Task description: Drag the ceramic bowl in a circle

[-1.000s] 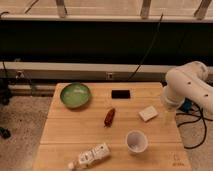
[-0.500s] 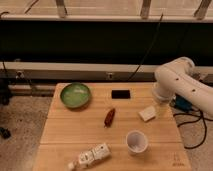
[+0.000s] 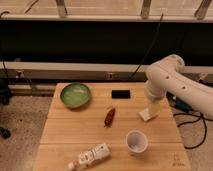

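Wooden table (image 3: 60, 142) on a speckled floor, with a dark wall panel and a pale rail behind it.

Change: over the last second the white arm (image 3: 172, 80) has shifted a little to the left and still reaches over the right part of the table. The gripper (image 3: 153, 104) hangs at its end, well above a pale block (image 3: 148, 114) near the right side. Whether it is clenched or released: cannot tell. Nothing seems to be held.

The ceramic bowl (image 3: 75, 95) sits in the far left corner, in the same place as before and well apart from the gripper. Judgement: this is the approach phase, no contact has been made, and no dragging has begun.

Clutter between gripper and bowl:
- a flat black object (image 3: 120, 94) on the far side, near centre
- a small red-brown item (image 3: 109, 117) at mid-table
- nearer the front, a white cup (image 3: 136, 142) and a white bottle (image 3: 90, 156) lying on its side

Edges: the bowl's rim lies close to both the far edge and the left edge, so a circle swept that way risks running it off. Open wood lies nearer than the bowl and to its right, as far as the red-brown item. Judgement: the circle should be kept tight and biased toward that open patch.
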Robot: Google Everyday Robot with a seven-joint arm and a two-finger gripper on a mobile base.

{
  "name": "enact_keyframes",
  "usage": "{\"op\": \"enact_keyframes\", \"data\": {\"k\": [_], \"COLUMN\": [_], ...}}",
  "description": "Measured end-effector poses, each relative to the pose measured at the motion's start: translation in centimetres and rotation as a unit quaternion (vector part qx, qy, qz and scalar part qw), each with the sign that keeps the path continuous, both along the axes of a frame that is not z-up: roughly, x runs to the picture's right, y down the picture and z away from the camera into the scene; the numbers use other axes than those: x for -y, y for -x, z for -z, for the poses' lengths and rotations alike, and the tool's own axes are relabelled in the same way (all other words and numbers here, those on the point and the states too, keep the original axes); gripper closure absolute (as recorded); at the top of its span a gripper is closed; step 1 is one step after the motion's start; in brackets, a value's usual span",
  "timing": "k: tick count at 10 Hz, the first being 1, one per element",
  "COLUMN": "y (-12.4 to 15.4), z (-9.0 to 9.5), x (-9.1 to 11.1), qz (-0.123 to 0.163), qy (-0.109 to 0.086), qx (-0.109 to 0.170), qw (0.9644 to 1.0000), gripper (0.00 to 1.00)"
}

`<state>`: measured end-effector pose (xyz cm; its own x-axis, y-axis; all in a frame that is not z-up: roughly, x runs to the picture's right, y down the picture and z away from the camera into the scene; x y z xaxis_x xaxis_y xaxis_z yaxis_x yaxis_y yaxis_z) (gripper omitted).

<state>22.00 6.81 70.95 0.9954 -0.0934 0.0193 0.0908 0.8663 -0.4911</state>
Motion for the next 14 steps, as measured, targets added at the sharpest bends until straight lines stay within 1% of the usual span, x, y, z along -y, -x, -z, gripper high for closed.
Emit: {"op": "enact_keyframes", "data": {"k": [2,5,7,8,9,11,14], "y": [0.4,2.7,2.9,3.3,4.4,5.5,6.4], "z": [-0.2,-0.7,-0.8,-0.9,-1.1,-1.3,-1.6], "x": [0.4,1.1,1.4,1.5,1.7,2.0,2.4], "qz": [0.008,0.014,0.018,0.022,0.028,0.034,0.043], "qy": [-0.003,-0.007,-0.009,-0.009,-0.011,-0.012,-0.013], "qx": [0.005,0.016,0.019,0.023,0.030,0.035,0.042], "qw": [0.9999,0.9998,0.9996,0.9994,0.9991,0.9988,0.9981], "gripper": [0.20,0.20,0.20,0.20,0.20,0.20,0.20]}}
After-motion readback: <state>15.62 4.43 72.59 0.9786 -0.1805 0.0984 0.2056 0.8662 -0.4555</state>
